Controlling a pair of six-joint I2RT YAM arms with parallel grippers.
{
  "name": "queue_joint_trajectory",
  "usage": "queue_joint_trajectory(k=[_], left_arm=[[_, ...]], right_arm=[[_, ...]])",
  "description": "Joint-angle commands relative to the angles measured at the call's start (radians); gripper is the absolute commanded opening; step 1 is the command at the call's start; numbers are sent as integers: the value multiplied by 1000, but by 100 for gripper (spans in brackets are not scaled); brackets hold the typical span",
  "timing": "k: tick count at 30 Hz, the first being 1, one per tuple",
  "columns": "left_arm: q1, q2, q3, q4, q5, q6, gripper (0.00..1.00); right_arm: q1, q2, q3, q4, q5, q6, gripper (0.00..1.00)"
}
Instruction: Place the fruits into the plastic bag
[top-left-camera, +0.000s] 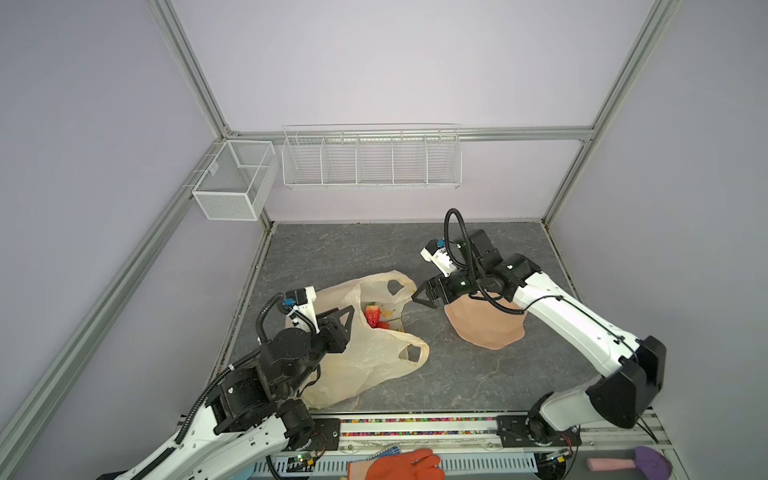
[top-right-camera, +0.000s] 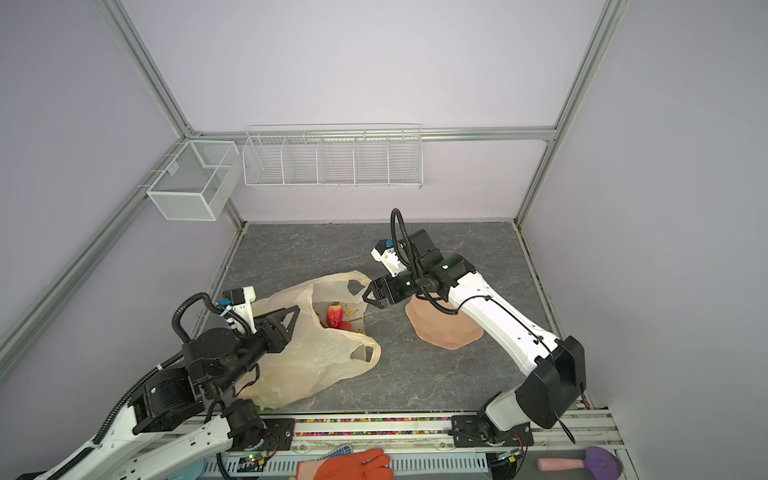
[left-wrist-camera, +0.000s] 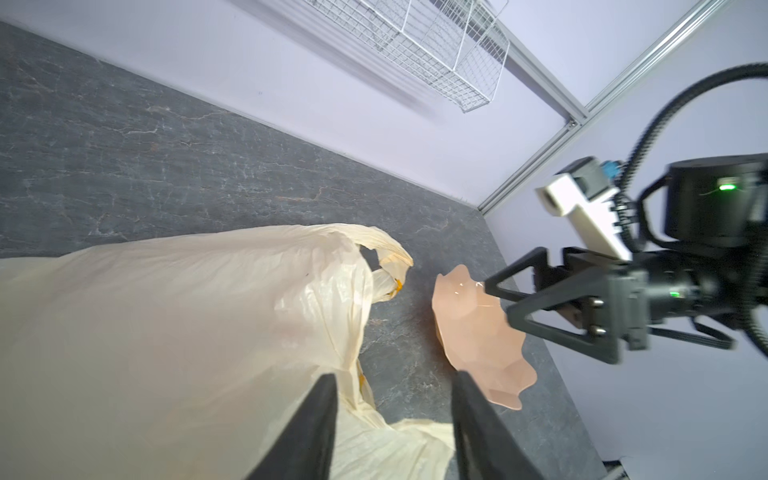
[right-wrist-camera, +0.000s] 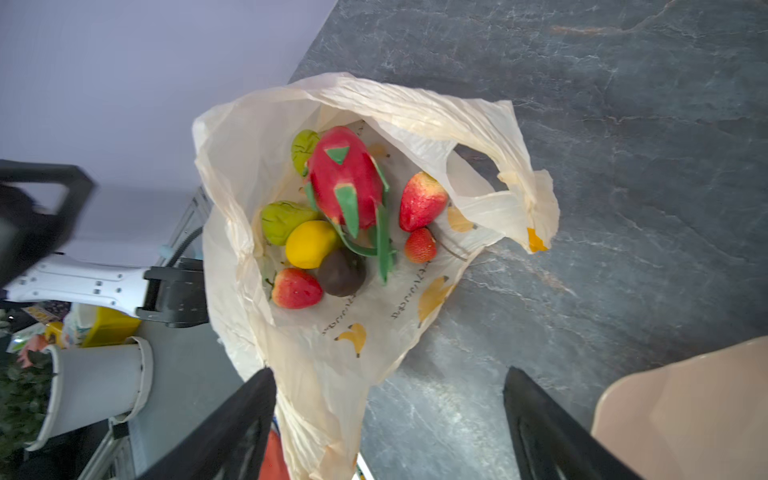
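Inside the plastic bag (right-wrist-camera: 332, 353), only the right wrist view shows dragon fruit (right-wrist-camera: 345, 178).

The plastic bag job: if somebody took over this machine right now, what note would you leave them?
Left pincer: open, empty, over the bag near its mouth.
Right pincer: open, empty, between bag and plate.
Fruit: dragon fruit, lemon, strawberries and the rest lie inside the bag.
Done: plate looks bare; no fruit seen outside the bag.
Left: probably gathering the bag's handles.
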Motion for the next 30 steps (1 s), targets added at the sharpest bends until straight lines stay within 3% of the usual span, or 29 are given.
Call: queue_joint_trajectory(k=[1,8,13,22,26,30], left_arm=[[-3,66,136,-52,50,129,53],[-3,439,495,-280,255,419,62],[-60,667,627,-396,329,592,69],[-121,830,659,-333,455,850,70],[-124,858,636,-345,610,996,70],[-126,884,630,-350,659,1058,69]], right_arm=[[-23,73,27,-8,-54,-202,89],[-44,223,77,73,-112,-256,93],[-55,299,128,65,-45,-294,93],[-77,400,178,109,-73,-300,92],[-81,422,196,122,-85,-286,92],[-81,434,212,121,-94,-280,92]])
